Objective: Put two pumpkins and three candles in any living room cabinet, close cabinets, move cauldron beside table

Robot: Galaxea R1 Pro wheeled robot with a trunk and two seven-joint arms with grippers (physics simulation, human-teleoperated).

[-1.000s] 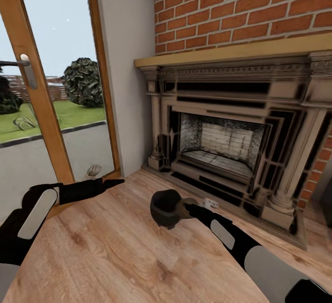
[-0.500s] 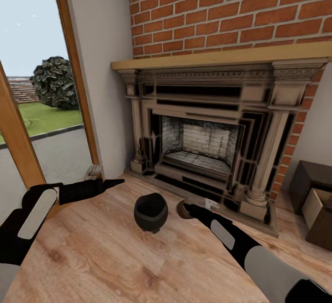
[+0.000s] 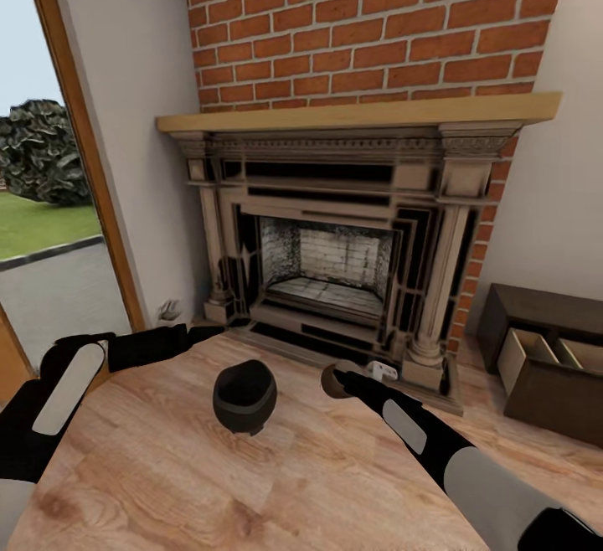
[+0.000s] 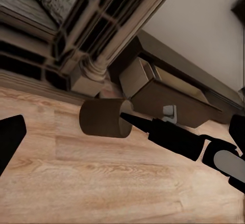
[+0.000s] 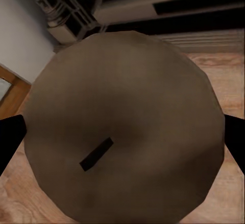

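One candle (image 3: 332,381) in right tool (image 3: 338,381).

Cauldron (image 3: 244,396) sat on floor (image 3: 251,484) before fireplace (image 3: 335,241). Candle (image 3: 332,381) in right gripper (image 3: 335,382), just right of cauldron. Cabinet (image 3: 544,350) stood right of fireplace, drawer (image 3: 544,358) open.

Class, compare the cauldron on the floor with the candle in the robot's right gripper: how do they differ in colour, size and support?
Colour: the cauldron is black; the candle is brown-tan.
Size: the cauldron is clearly bigger than the candle.
Support: the cauldron stands mouth-up on the wooden floor; the candle is held above the floor, lying sideways, in the right gripper.
Shared: both are round and sit in front of the fireplace.
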